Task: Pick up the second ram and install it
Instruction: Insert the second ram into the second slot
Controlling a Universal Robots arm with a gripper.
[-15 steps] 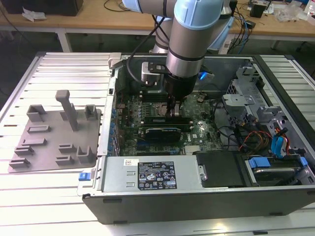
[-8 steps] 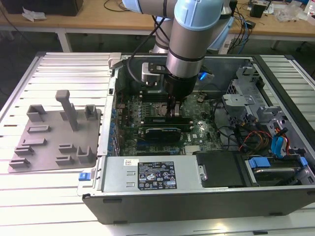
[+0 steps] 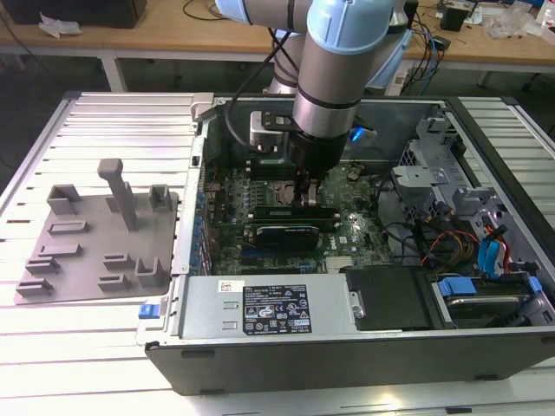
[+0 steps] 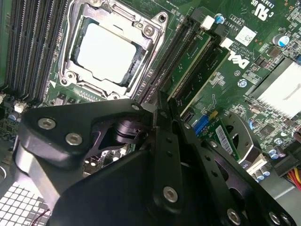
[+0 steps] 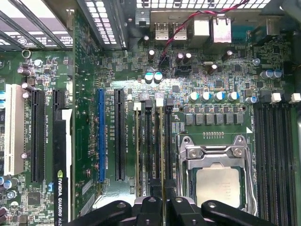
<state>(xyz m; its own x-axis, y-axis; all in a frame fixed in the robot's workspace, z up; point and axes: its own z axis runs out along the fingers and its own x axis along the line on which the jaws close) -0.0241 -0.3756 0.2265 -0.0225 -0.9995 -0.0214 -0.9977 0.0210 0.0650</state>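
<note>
The open computer case (image 3: 364, 347) lies on the slatted table (image 3: 113, 117), with a grey holder tray (image 3: 95, 238) beside it toward the exterior view's left. My arm (image 3: 334, 74) reaches down into the case over the green motherboard (image 5: 221, 101). Next comes the square silver processor (image 5: 218, 181) in its socket, with dark memory slots (image 5: 277, 150) on either side. My claw (image 5: 162, 197) stands over the slots next to the processor, fingers (image 5: 150, 207) drawn together on the second ram (image 5: 162, 155). I grip that thin stick edge-on at its upper edge, and it stands upright in a slot, between neighbouring slots. Whether it is pressed fully home I cannot tell.
</note>
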